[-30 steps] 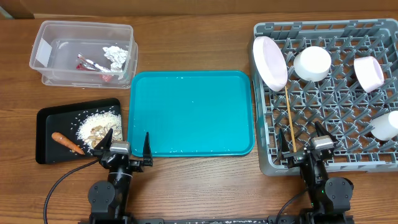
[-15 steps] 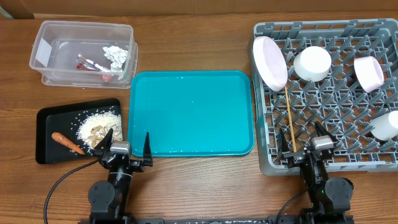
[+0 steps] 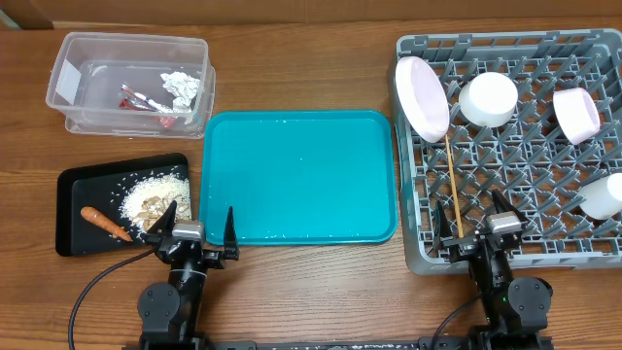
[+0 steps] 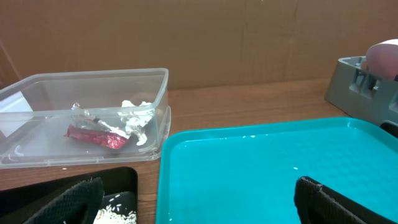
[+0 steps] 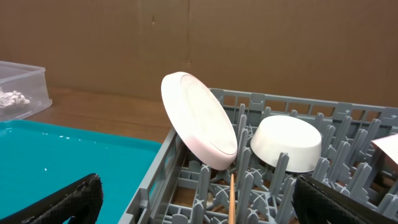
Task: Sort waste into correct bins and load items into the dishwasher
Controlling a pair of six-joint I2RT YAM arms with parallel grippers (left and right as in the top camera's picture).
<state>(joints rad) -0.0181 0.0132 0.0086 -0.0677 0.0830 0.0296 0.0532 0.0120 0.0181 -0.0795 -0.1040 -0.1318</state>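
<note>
The clear tub (image 3: 70, 115) holds the red-and-white wrapper (image 3: 146, 100) and the foil ball (image 3: 182, 86). Rice scraps (image 3: 155, 194) and the carrot (image 3: 105, 223) lie in the black tray (image 3: 73, 185). In the grey dish rack (image 3: 515, 255) the plate (image 3: 422, 95) leans on edge, with two white bowls (image 3: 488, 99) (image 3: 578, 114) (image 3: 604, 196), a pink one and the chopsticks (image 3: 453, 185). My left gripper (image 3: 199, 224) hangs open and empty at the teal tray's front left corner. My right gripper (image 3: 471, 222) is open and empty over the rack's front edge, its fingers either side of a chopstick (image 5: 232, 199).
The teal tray (image 3: 296, 175) lies bare between the black tray and the rack. In the left wrist view the tub (image 4: 158, 93) stands left of the teal tray (image 4: 261, 168). Wooden table all round; a brown wall stands behind.
</note>
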